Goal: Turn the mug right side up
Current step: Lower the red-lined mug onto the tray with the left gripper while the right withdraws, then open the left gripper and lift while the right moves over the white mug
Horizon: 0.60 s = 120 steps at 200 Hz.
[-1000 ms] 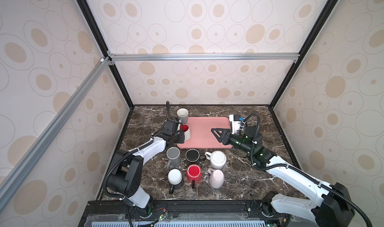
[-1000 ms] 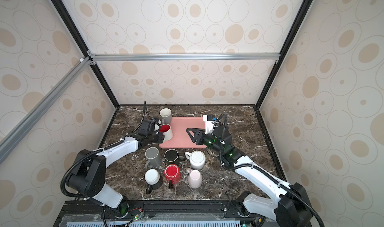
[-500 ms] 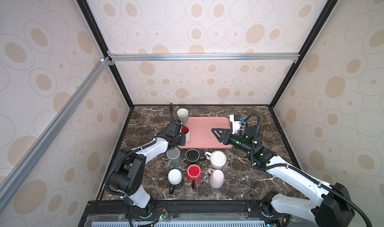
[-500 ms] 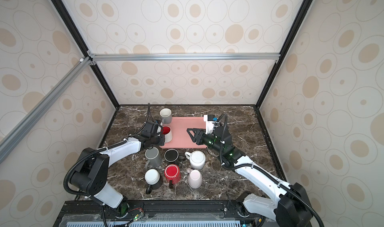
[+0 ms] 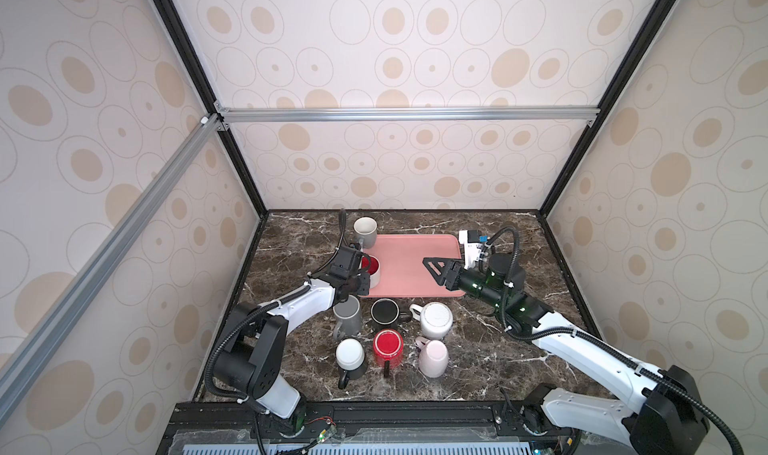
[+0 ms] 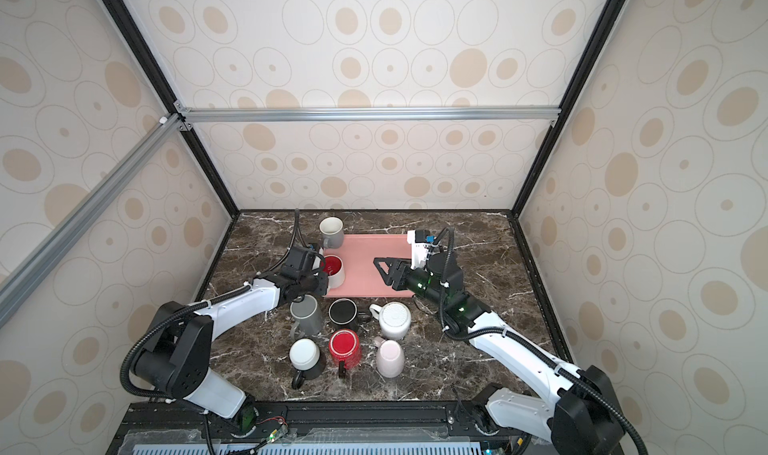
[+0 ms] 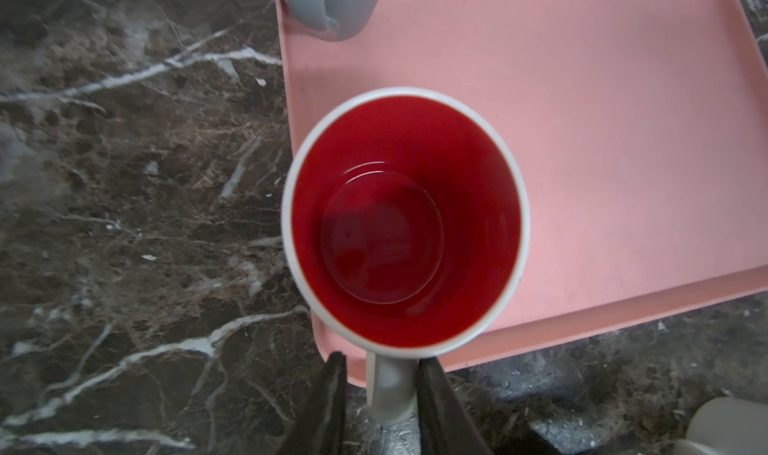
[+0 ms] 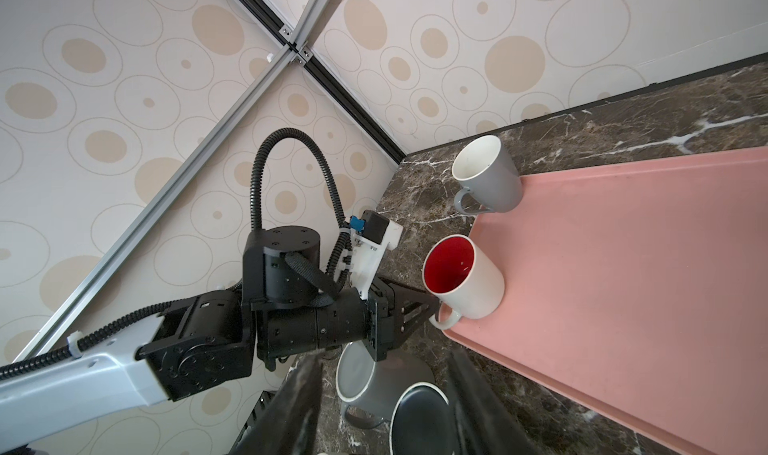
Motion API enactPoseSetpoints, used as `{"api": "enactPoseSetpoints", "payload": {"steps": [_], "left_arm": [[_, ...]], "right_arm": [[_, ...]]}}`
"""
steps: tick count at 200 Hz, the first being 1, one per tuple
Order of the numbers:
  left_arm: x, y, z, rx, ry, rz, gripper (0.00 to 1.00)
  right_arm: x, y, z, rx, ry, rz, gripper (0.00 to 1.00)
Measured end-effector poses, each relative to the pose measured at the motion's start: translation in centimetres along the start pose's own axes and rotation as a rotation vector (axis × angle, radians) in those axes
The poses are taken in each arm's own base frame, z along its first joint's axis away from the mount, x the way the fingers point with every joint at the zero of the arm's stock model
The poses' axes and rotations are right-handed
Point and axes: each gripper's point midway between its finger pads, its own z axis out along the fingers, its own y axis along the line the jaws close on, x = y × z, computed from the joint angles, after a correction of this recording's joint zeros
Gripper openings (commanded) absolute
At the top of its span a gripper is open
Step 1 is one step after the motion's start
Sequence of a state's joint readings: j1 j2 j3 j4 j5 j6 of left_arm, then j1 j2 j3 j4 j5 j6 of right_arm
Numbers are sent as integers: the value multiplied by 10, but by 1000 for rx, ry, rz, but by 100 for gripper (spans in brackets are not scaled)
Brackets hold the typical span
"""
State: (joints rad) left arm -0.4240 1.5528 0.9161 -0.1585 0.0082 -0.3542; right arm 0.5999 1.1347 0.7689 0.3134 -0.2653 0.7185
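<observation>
Starting at the left, we see the left fingers (image 5: 361,283) low over the near left corner of the pink tray (image 5: 415,261), set either side of the handle (image 7: 390,390) of the mug (image 5: 372,268). In the left wrist view they stand narrowly apart. One lies against the handle, while a slim gap shows between the handle and its mate, so we read them as loose about it, not clamped. The mug, white outside and red inside, stands upright on the tray, mouth up, its handle reaching out over the rim toward the left arm. A grey mug (image 5: 365,230) stands mouth up at the tray's far left corner. On the dark marble desk (image 5: 291,257), just in front of the tray, six more mugs (image 5: 387,345) cluster in two rows. Further right, the right fingers (image 5: 430,266) hang above the tray's right part, pointing left. The right wrist view shows them well apart with nothing between.
</observation>
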Motion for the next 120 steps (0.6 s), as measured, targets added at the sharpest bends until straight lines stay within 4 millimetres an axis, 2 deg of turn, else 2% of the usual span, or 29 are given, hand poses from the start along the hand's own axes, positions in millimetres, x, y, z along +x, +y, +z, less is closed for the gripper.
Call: {"api": "enactPoseSetpoints", "payload": {"steps": [36, 79, 120], "left_arm": [[-20, -1, -24, 8, -82, -18, 52], [-52, -8, -66, 54, -222, -53, 66], [-79, -18, -110, 144, -381, -97, 77]], "right_arm": [[2, -2, 0, 6, 6, 4, 59], [8, -7, 0, 28, 30, 12, 61], [24, -20, 1, 73, 95, 8, 62]]}}
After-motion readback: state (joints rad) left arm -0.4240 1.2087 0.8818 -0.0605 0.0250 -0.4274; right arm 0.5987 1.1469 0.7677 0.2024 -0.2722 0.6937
